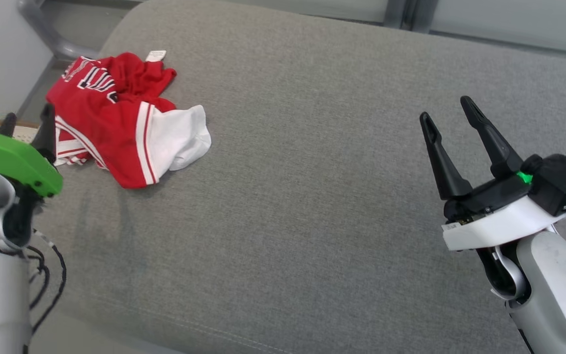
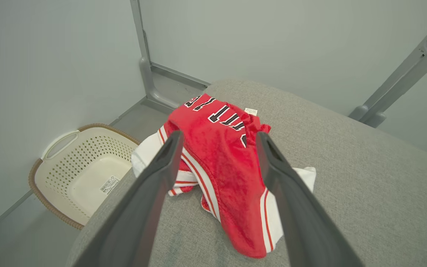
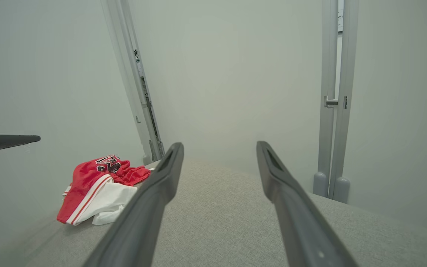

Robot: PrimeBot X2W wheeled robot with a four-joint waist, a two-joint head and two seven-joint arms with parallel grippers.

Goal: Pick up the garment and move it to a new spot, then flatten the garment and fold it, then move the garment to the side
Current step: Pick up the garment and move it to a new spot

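The head view shows the garment (image 1: 116,118), a crumpled red and white jersey, lying at the far left corner of the grey upholstered surface (image 1: 312,206), close to its left edge. The left pincer (image 1: 27,118) hovers released at the garment's left side. It does not touch the cloth. The right pincer (image 1: 445,109) stands released, well apart, over bare fabric at the right.

The left wrist view adds a cream perforated basket (image 2: 98,152) on the floor beyond the left edge, and a white label (image 2: 251,111) at the garment's far end. The right wrist view shows grey frame posts (image 3: 330,111) against the wall behind the far edge. A broad stretch of bare fabric runs between the garment and the right pincer.
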